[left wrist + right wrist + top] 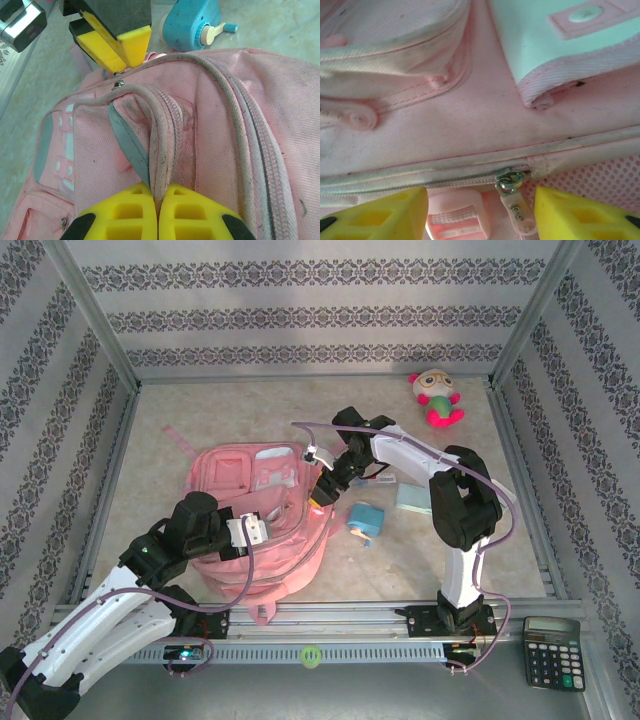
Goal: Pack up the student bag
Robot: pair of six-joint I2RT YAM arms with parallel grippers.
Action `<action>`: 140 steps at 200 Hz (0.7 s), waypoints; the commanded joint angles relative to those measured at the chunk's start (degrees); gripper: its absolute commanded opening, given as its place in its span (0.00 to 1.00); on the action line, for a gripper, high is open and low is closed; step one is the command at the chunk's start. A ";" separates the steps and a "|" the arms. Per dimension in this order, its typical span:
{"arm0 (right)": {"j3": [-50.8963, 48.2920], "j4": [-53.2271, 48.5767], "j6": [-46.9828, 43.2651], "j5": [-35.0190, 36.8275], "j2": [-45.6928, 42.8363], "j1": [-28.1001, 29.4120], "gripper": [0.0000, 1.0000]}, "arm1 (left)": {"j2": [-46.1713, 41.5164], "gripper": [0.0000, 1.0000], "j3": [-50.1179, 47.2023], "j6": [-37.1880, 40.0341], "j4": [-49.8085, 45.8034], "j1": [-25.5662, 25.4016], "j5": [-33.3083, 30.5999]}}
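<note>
The student bag point(225, 475), pink with lighter front pockets, lies flat on the left half of the table. My left gripper point(262, 530) is at its near side, shut on a fold of the bag's grubby zip edge point(162, 150). The yellow pads point(135, 210) meet on that fold. My right gripper point(322, 490) is at the bag's right edge, open. In the right wrist view its fingertips point(555, 205) straddle the metal zip slider point(509, 181) and the pink pull tab point(518, 212). The tab hangs nearer the right finger, apart from the left one. A pink buckle point(454, 220) sits between the fingers too.
A blue sharpener-like gadget point(366, 522) and a pale blue pad point(412, 500) lie right of the bag. A plush toy point(436, 398) sits at the back right. A calculator point(552, 651) and a green ring point(311, 653) rest outside the front rail. Patterned walls enclose the table.
</note>
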 commanded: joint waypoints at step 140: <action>-6.08 7.11 -3.68 -1.71 -5.56 -2.06 0.04 | 2.57 0.00 2.58 -0.95 8.13 0.93 -8.61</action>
